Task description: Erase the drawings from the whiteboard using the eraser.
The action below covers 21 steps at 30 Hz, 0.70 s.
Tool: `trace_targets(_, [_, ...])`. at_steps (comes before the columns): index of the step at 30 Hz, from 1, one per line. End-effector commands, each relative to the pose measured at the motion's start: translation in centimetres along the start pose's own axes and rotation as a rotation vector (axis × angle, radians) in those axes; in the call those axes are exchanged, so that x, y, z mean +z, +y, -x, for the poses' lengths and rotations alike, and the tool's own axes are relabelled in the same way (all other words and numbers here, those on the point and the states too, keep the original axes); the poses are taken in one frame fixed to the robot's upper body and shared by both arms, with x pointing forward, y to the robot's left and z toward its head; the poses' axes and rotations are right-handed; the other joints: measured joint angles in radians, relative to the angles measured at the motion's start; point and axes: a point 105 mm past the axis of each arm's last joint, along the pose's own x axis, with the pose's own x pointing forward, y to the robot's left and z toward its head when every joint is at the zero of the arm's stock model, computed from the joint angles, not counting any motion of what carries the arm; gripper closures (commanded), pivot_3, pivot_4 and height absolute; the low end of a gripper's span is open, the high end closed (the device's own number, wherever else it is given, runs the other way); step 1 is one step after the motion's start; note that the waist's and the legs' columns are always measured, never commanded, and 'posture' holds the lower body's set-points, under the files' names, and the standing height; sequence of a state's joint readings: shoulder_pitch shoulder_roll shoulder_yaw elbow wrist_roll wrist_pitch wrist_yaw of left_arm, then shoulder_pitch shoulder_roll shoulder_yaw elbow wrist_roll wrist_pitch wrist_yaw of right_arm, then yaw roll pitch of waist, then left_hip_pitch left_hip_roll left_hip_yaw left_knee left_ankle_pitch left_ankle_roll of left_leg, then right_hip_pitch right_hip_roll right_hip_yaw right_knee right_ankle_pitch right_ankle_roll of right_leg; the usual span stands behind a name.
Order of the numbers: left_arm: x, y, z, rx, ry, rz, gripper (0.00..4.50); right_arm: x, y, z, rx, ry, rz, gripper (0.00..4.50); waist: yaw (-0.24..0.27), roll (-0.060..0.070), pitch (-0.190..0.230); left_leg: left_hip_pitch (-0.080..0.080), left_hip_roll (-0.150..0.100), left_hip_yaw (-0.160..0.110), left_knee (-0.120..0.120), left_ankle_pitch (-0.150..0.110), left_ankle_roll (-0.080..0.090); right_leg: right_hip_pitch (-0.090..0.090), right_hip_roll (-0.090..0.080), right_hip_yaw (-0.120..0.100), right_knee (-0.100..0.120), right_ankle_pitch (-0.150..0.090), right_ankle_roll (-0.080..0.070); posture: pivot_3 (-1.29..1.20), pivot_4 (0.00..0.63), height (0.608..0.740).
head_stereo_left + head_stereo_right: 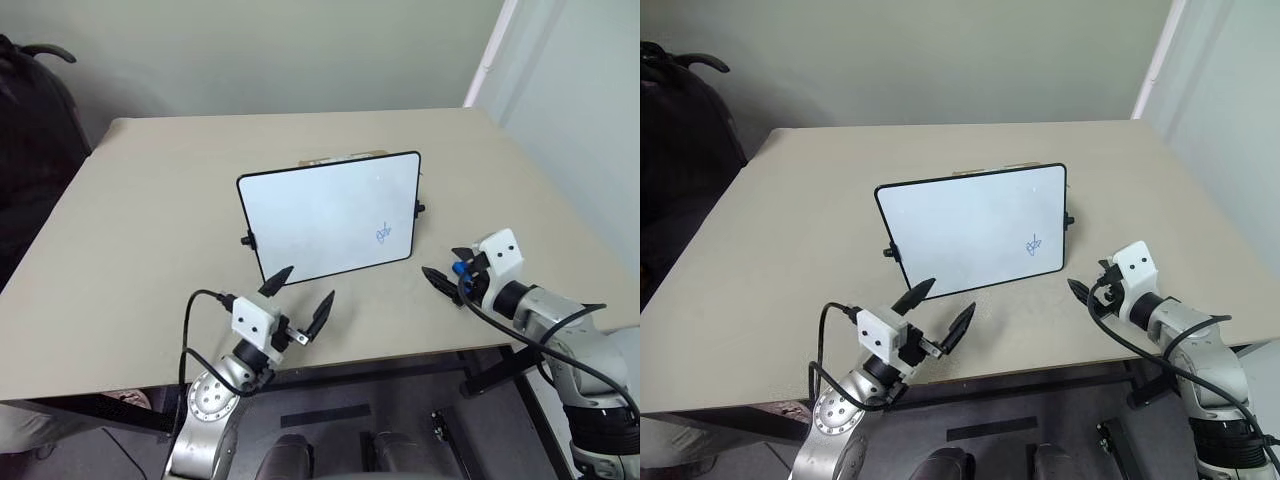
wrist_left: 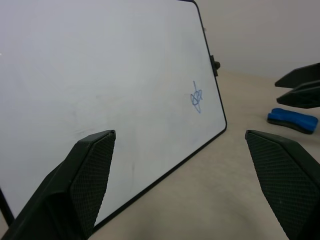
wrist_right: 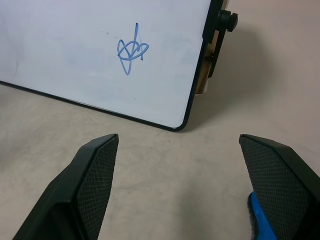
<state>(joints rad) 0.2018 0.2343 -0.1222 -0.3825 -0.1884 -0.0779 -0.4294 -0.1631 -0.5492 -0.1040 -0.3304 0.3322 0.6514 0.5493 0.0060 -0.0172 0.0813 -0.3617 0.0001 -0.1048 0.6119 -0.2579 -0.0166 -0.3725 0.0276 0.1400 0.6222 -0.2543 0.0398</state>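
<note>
The board (image 1: 330,217) stands propped near mid-frame on the table (image 1: 130,220), with the scribble (image 1: 383,233) low toward its right edge. The eraser (image 1: 461,268) lies on the table right of the board's lower right corner, just beside the right pincer (image 1: 446,273), whose jaws stand wide and hold nothing. In the right wrist view the eraser (image 3: 260,222) lies partly hidden behind one finger, not yet centred between the two. The left pincer (image 1: 297,295) hovers wide and empty at lower centre, before the board's lower left.

The step in hand looks like picking up the eraser. It would go best if the right pincer shifted so the block lies squarely between the fingers, then closed across its narrow sides with the felt left free to face the board.

Bare table lies between eraser and scribble, so the path is short. The table's near edge is close behind both pincers. The board is only propped, so a hard push could tip it backward.
</note>
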Motion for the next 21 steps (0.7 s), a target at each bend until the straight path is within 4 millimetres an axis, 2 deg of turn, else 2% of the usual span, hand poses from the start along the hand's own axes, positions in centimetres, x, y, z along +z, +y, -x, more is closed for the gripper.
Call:
trace_targets(1, [1.4,-0.9,-0.2,-0.029,-0.038,-0.022,0.0,1.1,-0.5,0.8,-0.032,-0.035,0.001,0.42,0.001,0.0,0.0,0.0,0.0,0.0,0.0,0.0,0.0,0.0,0.0,0.0,0.0,0.0,0.0,0.0,0.15,0.73])
trace_targets(9, [1.1,-1.3,-0.5,-0.049,-0.025,-0.014,0.0,0.7,-1.0,1.9,-0.072,-0.004,-0.039,0.42,0.0,0.0,0.0,-0.001,0.0,0.0,0.0,-0.002,-0.003,0.0,0.0,0.0,-0.001,0.0,-0.001,0.0,0.15,0.73])
trace_targets(14, [-1.1,-1.3,-1.0,-0.047,0.032,-0.004,0.0,0.5,-2.0,2.4,-0.104,0.039,-0.066,0.42,0.001,0.001,0.0,-0.003,0.0,0.0,0.0,-0.003,-0.005,0.0,0.0,0.0,-0.001,0.0,-0.001,0.0,0.15,0.73])
trace_targets(21, [-1.3,-1.2,-1.1,-0.017,0.018,-0.003,0.0,0.8,-2.8,1.8,-0.084,0.092,-0.13,0.42,-0.002,0.0,0.0,-0.004,0.0,0.001,0.0,0.0,0.0,0.0,0.0,0.0,-0.001,0.0,0.0,0.0,0.15,0.73])
